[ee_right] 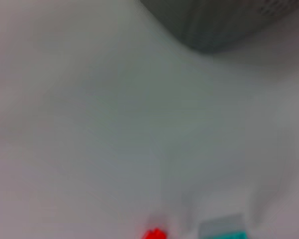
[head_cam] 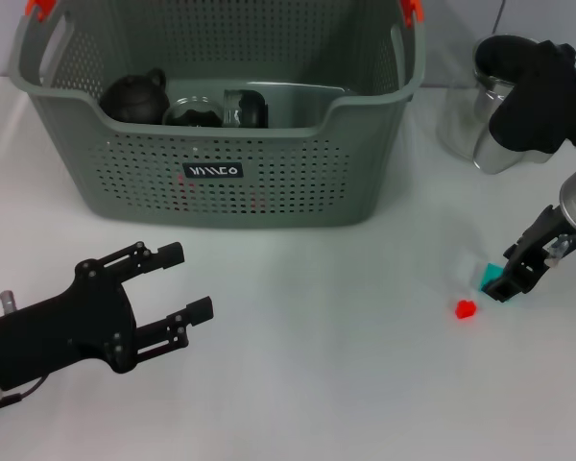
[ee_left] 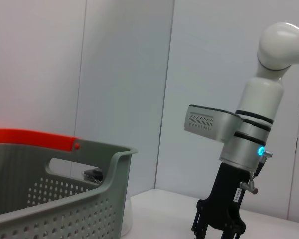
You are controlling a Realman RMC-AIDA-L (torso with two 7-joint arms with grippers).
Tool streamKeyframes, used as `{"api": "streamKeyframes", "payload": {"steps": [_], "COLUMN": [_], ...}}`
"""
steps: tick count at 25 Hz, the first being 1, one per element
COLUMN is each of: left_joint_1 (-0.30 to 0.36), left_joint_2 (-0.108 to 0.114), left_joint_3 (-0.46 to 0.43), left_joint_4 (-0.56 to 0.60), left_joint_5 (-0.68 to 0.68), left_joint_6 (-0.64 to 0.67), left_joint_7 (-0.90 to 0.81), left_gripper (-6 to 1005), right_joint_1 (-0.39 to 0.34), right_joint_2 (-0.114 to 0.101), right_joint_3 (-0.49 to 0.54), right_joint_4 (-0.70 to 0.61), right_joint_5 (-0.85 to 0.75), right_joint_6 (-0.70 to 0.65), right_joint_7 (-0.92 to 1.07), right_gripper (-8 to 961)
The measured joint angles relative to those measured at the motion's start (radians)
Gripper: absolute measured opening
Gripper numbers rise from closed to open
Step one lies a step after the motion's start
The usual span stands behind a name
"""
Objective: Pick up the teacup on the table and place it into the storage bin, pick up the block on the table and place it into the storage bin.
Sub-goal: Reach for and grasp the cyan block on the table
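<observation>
Teal block point(head_cam: 487, 276) at part-open right gripper point(head_cam: 508, 280) beside small red piece point(head_cam: 467, 309); glass teapot point(head_cam: 494, 115) behind, left gripper point(head_cam: 188, 281) spread empty before storage bin point(head_cam: 269, 163).

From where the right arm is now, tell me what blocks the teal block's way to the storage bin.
Nothing visible on the table does. The right tool is down at the teal block, and bare table runs from there to the storage bin. Only the bin's own wall must be cleared. The small red piece lies aside.
</observation>
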Motion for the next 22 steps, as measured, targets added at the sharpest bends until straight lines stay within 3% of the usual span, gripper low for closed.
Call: {"api": "streamKeyframes", "payload": {"steps": [22], "left_joint_1": [0.000], "left_joint_2": [-0.002], "left_joint_3": [0.000], "left_joint_4": [-0.003], "left_joint_5": [0.000], "left_joint_6": [0.000], "left_joint_7": [0.000], "left_gripper": [731], "right_joint_1": [0.045], "right_joint_2": [-0.004], "right_joint_3": [0.025], "right_joint_4": [0.124], "right_joint_5": [-0.005], "right_joint_6": [0.060], "right_joint_7": [0.000], "right_gripper": [595]}}
